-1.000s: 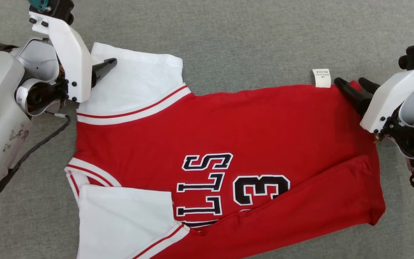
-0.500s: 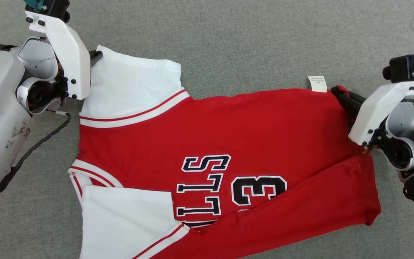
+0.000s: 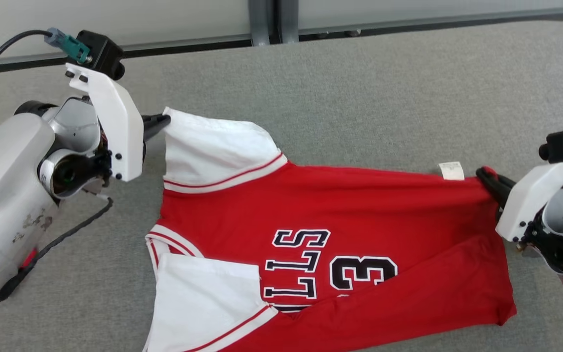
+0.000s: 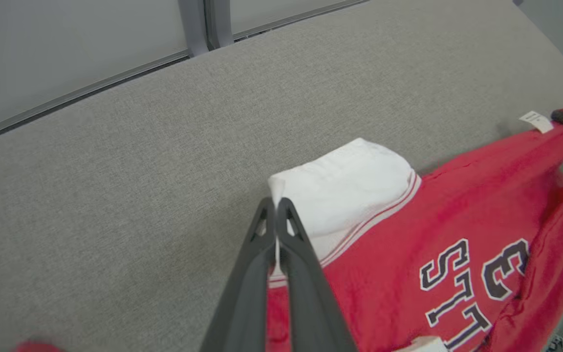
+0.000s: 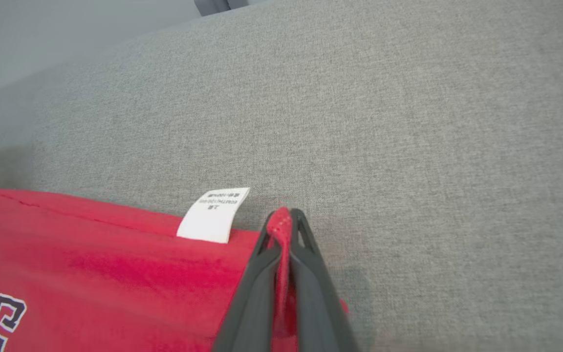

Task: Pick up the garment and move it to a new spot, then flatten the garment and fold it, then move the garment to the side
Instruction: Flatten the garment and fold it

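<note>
— Where's the jersey (image 3: 359,205) now?

— On the grey mat (image 3: 359,88), chest up, its far edge held between the two arms. On the left, the left gripper (image 4: 275,208) is clamped on the outer corner of the far white sleeve (image 3: 213,146). The fingers are pressed together with only a sliver of white between them.

— That's a thin bite.

— It's my worry. From here I can't quite tell how much cloth is really in there. If the arms lift or pull apart, that corner may slide out and the whole left side drop. The near sleeve (image 3: 203,303) lies loose on the mat and could drag or bunch.

— And the middle?

— Soft red knit, pulled fairly smooth, with stitched black-and-white lettering and a numeral. White ribbed bands with red stripes edge the sleeves. A long flap of red (image 3: 408,293) lies doubled over along the near side. Lifted unevenly, it could flop open and spoil the shape.

— The right?

— A small white label (image 3: 451,170) sticks up from the edge. Just beside it, the right gripper (image 5: 284,217) is pinched shut on a nub of red hem. That hold looks firmer, but a hard tug against the left could stretch the knit. The mat is coarse woven stuff, so it will grab rather than let cloth slide.
</note>
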Controlling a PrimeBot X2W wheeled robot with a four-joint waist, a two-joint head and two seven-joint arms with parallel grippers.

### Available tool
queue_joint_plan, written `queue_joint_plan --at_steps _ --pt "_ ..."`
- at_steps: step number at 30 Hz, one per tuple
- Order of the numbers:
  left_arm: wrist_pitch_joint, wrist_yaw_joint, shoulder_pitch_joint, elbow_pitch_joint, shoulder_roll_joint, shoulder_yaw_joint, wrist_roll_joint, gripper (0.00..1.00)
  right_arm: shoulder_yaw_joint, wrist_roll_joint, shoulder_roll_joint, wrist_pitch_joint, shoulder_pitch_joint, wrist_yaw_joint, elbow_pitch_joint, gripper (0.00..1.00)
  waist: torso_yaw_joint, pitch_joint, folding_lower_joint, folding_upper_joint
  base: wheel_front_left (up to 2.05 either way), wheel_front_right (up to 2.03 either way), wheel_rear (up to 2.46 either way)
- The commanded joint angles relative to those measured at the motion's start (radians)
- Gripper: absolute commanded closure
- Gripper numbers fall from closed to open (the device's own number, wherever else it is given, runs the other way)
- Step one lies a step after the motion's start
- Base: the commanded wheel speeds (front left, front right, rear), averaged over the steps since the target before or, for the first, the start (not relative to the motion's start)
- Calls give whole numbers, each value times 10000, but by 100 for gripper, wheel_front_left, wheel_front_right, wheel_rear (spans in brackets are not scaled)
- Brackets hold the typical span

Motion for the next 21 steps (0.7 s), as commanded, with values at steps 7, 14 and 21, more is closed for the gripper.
queue_joint_plan --at_steps 7,14,21 --pt "992 -8 843 -1402 1053 -267 -1003 100 482 210 -453 61 514 3 290 100 702 -1388 -1 0 0 0 0" --pt "1754 97 1366 -2646 1639 -421 -1607 100 819 354 -777 241 651 3 287 100 944 -1758 -1 0 0 0 0" --pt "2288 505 1983 -4148 2220 -637 -2080 100 1306 585 -1313 652 964 3 -127 100 1082 -1949 -1 0 0 0 0"
